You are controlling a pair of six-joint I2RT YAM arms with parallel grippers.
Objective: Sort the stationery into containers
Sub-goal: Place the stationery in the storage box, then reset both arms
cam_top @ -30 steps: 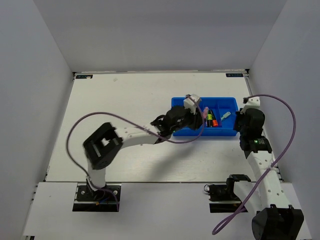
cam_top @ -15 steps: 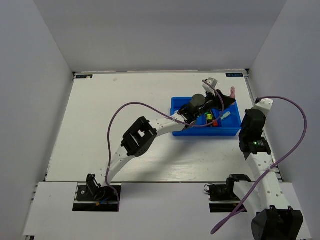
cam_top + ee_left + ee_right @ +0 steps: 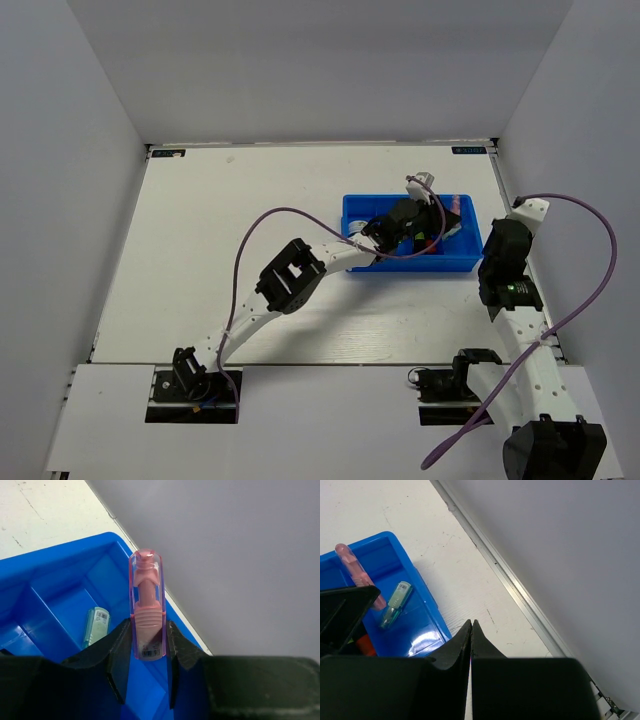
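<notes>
Robotics lab cell: white table between plain grey panels, two cabled arms bolted on.

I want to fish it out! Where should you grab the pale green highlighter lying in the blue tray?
Probably its middle barrel, from straight above, pinching across its narrow width. The pale green highlighter lies flat on the floor of the blue tray, so its walls block any sideways reach.
</notes>
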